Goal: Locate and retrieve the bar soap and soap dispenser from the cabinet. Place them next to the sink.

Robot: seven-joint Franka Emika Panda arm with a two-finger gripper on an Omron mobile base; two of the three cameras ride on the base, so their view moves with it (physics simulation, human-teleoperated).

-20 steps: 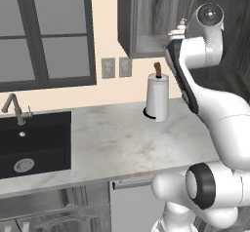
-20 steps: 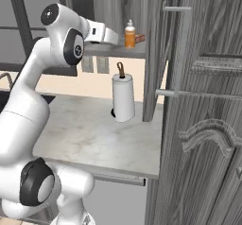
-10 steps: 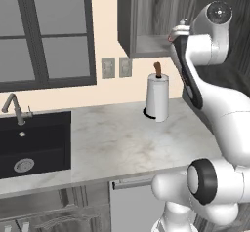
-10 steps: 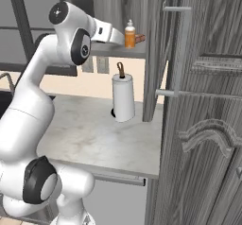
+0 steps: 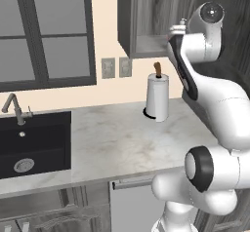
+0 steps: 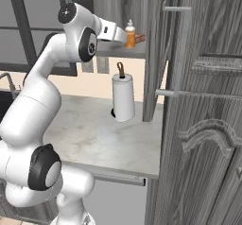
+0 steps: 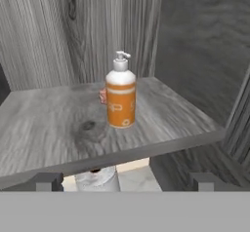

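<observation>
1. Fingers [image 7: 125,181] spread wide, holding nothing, hovering just outside the cabinet [image 7: 44,36] shelf edge.
2. Soap dispenser [image 7: 120,95] standing upright mid-shelf, ahead of and between them, apart.
3. Bar soap [image 7: 103,95] peeking out behind it.
4. Probably light, rigid, slick, tippy: gripping the orange body, not the pump.

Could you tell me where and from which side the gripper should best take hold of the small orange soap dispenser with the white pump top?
Probably around the orange soap dispenser's cylindrical body, below the white pump. It stands upright on the grey cabinet shelf near the front edge, so a level approach from the open front suits it, the open gripper straddling its round sides. The reddish bar soap sits just behind it.
</observation>
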